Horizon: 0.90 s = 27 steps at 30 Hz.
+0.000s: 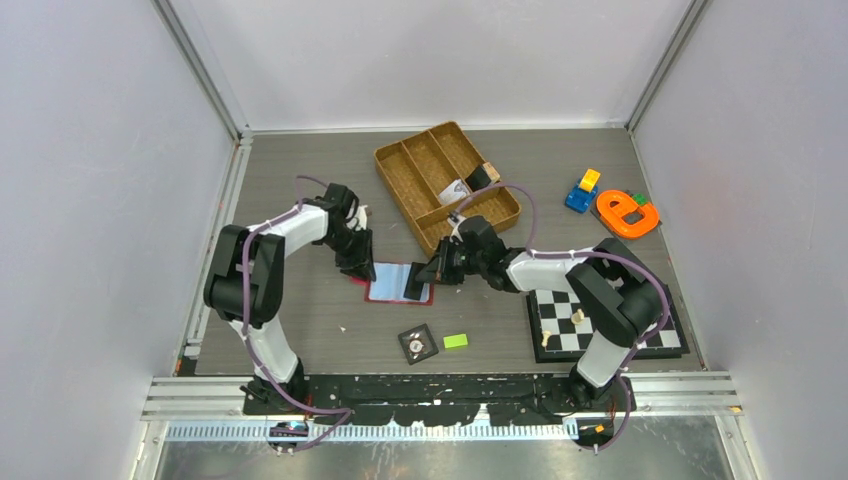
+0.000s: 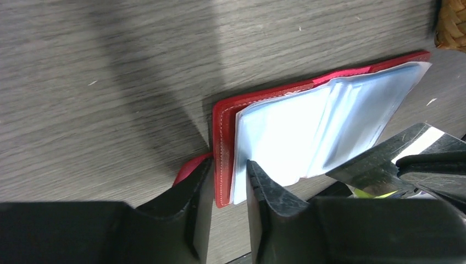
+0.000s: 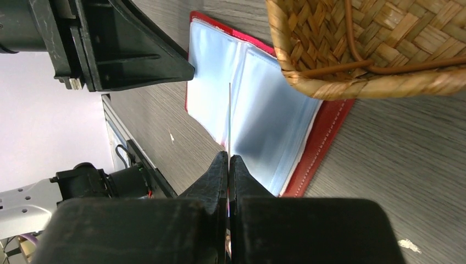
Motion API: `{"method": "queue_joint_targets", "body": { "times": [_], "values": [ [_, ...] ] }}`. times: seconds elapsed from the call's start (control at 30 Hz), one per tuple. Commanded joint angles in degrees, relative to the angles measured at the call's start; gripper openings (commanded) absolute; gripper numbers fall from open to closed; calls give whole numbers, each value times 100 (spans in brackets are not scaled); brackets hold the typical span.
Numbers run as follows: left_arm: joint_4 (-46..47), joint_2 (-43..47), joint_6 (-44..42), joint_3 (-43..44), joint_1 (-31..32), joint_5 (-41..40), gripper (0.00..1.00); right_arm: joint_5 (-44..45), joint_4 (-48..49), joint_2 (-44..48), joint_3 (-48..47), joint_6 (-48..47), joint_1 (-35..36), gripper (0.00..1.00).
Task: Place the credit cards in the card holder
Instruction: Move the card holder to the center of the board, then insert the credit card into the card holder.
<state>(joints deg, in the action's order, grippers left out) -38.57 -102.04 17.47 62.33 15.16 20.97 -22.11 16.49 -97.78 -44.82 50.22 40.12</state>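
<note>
Left wrist: the left pincer (image 2: 228, 187) narrowly straddles the card holder (image 2: 222, 126) at its red edge, grip unclear; the right pincer (image 3: 228, 165) pinches a credit card (image 3: 229, 118) slanted, face up, the holder lying open just beyond its tips.

The card holder (image 1: 398, 283) is lying open on the counter (image 1: 300, 330), about midway between the two arms. The left tool (image 1: 359, 270) is sitting at its left edge, with its fingers (image 2: 198, 209) standing either side of that edge. The right tool (image 1: 428, 274) is hanging at the holder's right side, pinching a credit card (image 3: 229, 121) that is slanting, face up, over the open pockets. Behind the holder and a little to the right, a woven tray (image 1: 445, 183) is lying at a slant. In front of the holder, a square tile (image 1: 417, 343) is lying just left of a small block (image 1: 455, 341). A chequered board (image 1: 605, 320) is lying at the near right, under the right arm. Two toys (image 1: 583, 190) are sitting behind it, near the counter's right edge.
</note>
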Motion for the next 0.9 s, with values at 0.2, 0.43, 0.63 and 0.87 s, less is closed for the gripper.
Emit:
{"method": "queue_joint_targets", "body": {
  "times": [0.2, 0.43, 0.63, 0.87],
  "values": [
    [-268, -448, -354, 157, 850, -40, 10, 196, 504, 715, 782, 426, 32, 1],
    [-292, -630, -386, 200, 1236, -28, 9, 302, 312, 1126, 1173, 605, 25, 1],
    [-322, -530, -376, 227, 1253, -153, 8, 409, 360, 1208, 1384, 785, 26, 0],
    [-307, -391, -385, 226, 1253, -161, 8, 357, 686, 1123, 1530, 951, 17, 0]
  ]
}}
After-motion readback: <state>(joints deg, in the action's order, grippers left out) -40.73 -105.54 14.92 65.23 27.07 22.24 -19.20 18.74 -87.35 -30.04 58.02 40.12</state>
